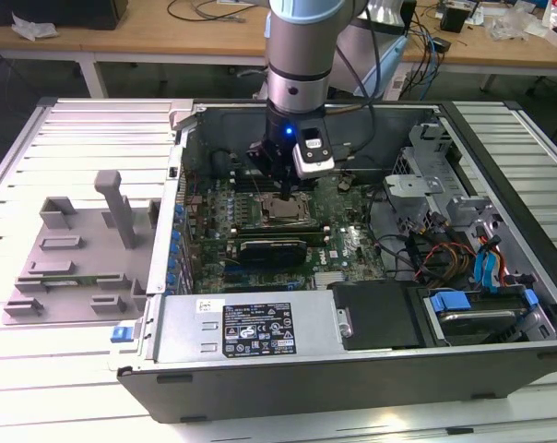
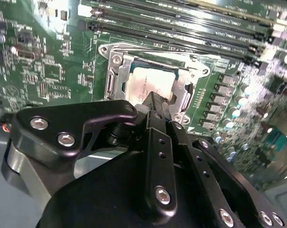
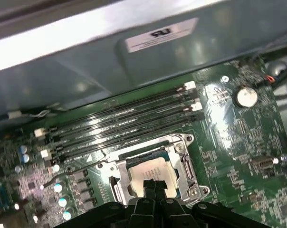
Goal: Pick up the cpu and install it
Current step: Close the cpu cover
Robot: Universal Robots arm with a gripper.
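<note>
Hovering low over the motherboard [image 3: 238, 142], the gripper [image 3: 154, 184] is pinched closed and empty, tips right at the cpu [image 3: 146, 172], which lies flat in its socket [image 3: 184, 166] beside 4 memory slots [image 3: 119, 121].

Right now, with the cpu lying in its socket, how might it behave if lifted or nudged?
The cpu looks flat with a metal top, so probably stiff and light. Its smooth top may be slippery. The socket frame surrounds it, so a sideways nudge would likely be blocked.
</note>
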